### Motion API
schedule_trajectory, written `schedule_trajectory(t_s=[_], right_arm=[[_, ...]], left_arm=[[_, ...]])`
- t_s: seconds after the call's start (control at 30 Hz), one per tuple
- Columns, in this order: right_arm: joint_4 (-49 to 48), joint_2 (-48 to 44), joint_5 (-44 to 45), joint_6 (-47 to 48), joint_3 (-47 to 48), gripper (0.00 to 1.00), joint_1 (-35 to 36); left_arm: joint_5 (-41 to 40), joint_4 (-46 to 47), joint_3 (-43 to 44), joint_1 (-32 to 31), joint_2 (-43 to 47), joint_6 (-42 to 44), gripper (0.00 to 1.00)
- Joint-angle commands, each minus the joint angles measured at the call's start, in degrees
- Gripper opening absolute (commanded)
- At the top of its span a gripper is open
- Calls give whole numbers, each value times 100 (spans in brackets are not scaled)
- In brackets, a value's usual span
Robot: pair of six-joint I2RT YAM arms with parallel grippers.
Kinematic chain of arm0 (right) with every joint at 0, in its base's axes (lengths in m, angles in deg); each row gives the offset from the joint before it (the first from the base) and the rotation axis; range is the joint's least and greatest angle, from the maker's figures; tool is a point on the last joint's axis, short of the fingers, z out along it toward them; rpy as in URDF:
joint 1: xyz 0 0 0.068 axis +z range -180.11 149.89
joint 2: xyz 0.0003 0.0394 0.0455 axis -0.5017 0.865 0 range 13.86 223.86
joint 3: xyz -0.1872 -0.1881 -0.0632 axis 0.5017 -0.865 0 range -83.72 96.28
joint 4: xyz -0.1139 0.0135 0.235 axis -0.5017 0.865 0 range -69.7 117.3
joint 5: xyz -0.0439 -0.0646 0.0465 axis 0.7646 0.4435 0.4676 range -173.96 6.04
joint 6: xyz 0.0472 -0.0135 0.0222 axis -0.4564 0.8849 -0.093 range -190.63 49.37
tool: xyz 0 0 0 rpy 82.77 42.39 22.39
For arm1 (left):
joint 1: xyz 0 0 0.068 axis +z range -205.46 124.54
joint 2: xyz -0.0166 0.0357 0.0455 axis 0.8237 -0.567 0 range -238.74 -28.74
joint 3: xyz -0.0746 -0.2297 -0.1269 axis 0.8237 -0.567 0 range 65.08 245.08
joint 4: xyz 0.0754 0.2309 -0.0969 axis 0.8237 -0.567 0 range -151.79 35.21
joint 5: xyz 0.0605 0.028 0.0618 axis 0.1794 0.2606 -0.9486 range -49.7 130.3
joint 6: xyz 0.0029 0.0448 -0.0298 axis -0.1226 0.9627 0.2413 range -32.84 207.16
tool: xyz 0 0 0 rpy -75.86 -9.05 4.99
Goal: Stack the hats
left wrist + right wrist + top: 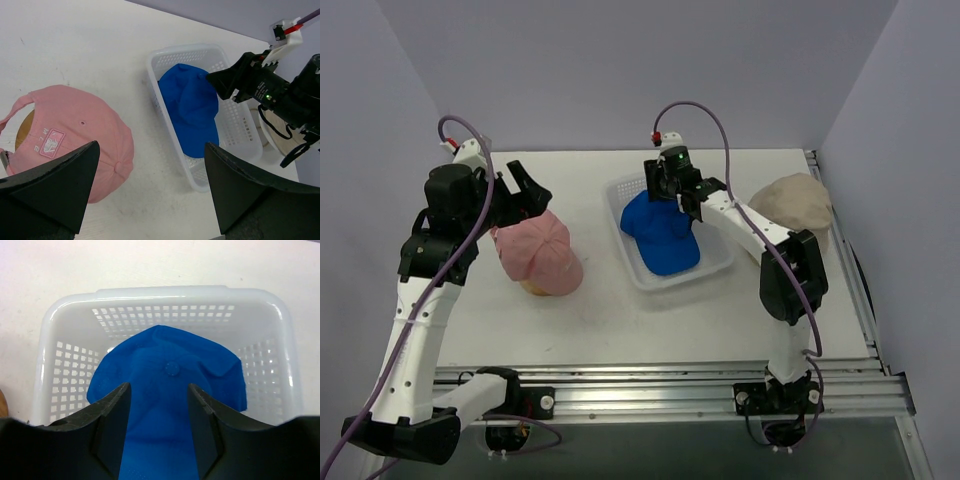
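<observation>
Left gripper (528, 190): jaws spread wide with nothing in them, hovering over the table.
Pink cap (75, 125): below the left jaws, mostly under one finger rather than centred in the gap. It's perched on a brownish dome (22, 132) that peeks out by the back strap.
Basket (165, 292): clear lattice thing, out past the left jaws and directly under the right ones.
Blue cap (165, 370): lying in the basket, crown up. The top button sits just ahead of the right jaws, on their centre line.
Right gripper (158, 390): jaws open, both fingertips over the blue crown. Can't tell if the pads are touching fabric yet.
Beige hat (792, 205): well off to the outer side of the right jaws, by the right arm's elbow, untouched.
Where it's at: looks like the blue cap pickup, nothing stacked so far.
Worry 1: soft crown, so the jaws might only pinch a loose fold and the cap sags or slips out on the lift.
Worry 2: going too deep could snag a fingertip in the lattice, or the brim catches a wall and the basket comes up too.
Worry 3: if blue goes onto pink, the left arm is parked right there, and a bump could knock pink off its dome.
</observation>
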Motion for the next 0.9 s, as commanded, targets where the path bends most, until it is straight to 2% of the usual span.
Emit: schedule_trajectory(t_s=[0.0,0.53,0.87], right_arm=[[-155,270,51,36,176,45,43],[-348,868,517,-17,370,36,87],[-217,1219,692,-25,791,37,131]], left_arm=[[114,290,-14,-35,87,-2,94],[115,369,-66,-44,8,7,94],[141,457,-110,-52,-54,-46,94]])
